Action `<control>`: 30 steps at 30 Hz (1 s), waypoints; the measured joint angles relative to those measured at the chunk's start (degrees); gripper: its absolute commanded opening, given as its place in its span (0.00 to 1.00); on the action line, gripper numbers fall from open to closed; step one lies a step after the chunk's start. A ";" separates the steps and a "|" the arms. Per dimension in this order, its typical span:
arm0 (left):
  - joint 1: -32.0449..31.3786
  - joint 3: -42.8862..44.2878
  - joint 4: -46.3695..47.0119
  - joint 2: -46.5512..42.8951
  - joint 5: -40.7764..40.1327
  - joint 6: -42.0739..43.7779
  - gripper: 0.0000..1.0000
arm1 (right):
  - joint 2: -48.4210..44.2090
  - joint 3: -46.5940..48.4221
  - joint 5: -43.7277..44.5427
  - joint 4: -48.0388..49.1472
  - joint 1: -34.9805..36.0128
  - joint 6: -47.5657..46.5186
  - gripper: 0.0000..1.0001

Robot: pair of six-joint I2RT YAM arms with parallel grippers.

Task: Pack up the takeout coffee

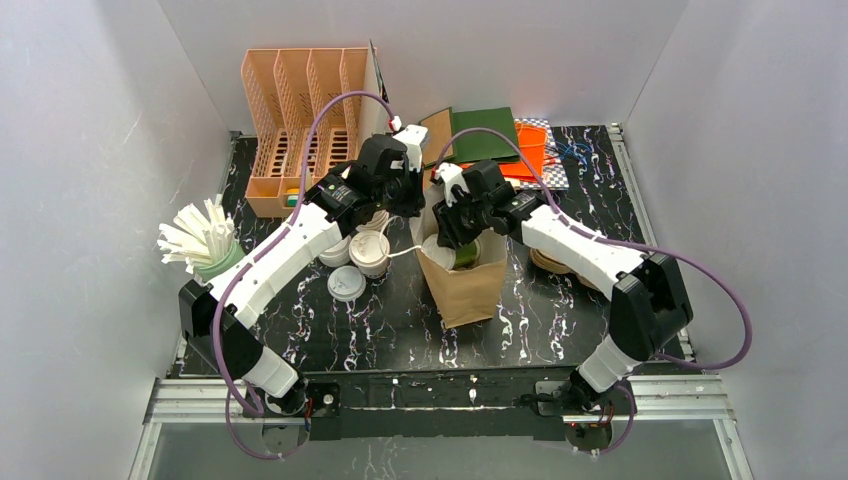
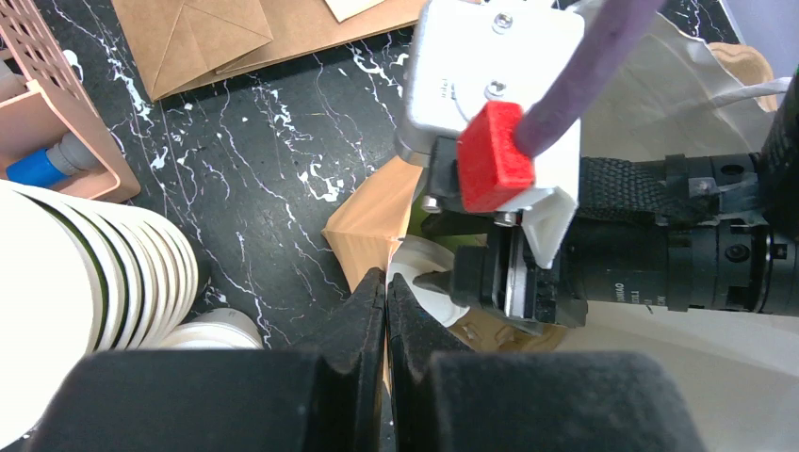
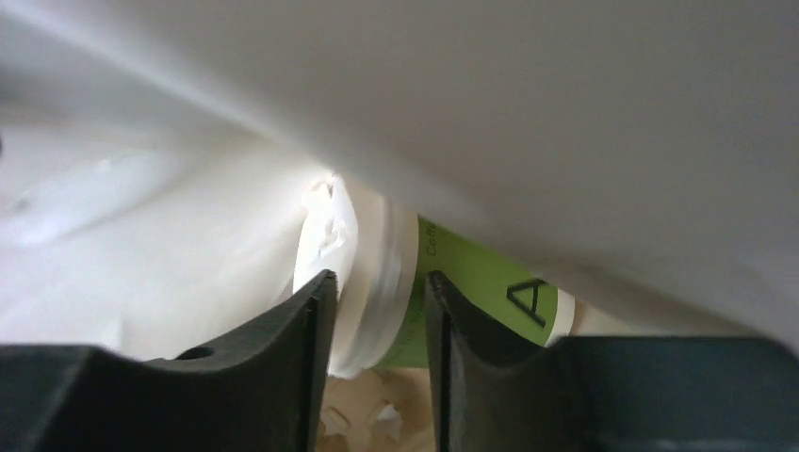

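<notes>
While the top view shows the paper bag at mid-table with the green-walled coffee cup in its mouth at 12 o'clock, under the right pincer, and more capped cups at the bag's 9 o'clock, the left wrist view has the left pincer narrow, pinched on the bag's rim. From the right wrist, the fingers stand half-parted beside the white lid. Whether they press it I cannot tell, so settle the cup upright in the cup carrier inside the bag, rim held taut, before widening.
</notes>
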 measured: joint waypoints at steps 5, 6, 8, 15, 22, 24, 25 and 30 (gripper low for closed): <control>0.00 -0.04 0.00 0.00 -0.63 0.35 0.00 | 1.73 2.99 0.09 -0.46 -0.13 2.19 0.15; 0.00 -0.04 0.00 0.00 -0.96 0.52 0.00 | 1.70 3.21 -0.11 -0.66 -0.37 2.71 0.09; 0.00 -0.04 -0.02 0.00 -1.81 0.87 0.00 | 1.31 3.61 -1.07 -0.92 -1.38 4.17 0.01; 0.02 -0.37 0.50 0.00 -5.05 2.38 0.00 | -3.72 7.43 -9.79 -1.75 -9.88 12.61 0.01; 0.02 -0.11 0.92 0.70 -8.92 4.57 0.00 | -8.22 13.51 -19.19 3.45 -14.64 21.29 0.01; 0.04 0.44 0.96 1.31 -9.97 5.05 0.00 | -8.20 15.39 -21.18 5.44 -15.39 24.22 0.01; 0.04 0.59 1.14 1.51 -10.43 5.22 0.00 | -8.20 16.11 -21.90 6.25 -15.89 25.77 0.01; 0.04 0.61 2.01 1.64 -10.82 5.70 0.00 | -8.68 16.92 -23.61 9.46 -18.84 32.48 0.01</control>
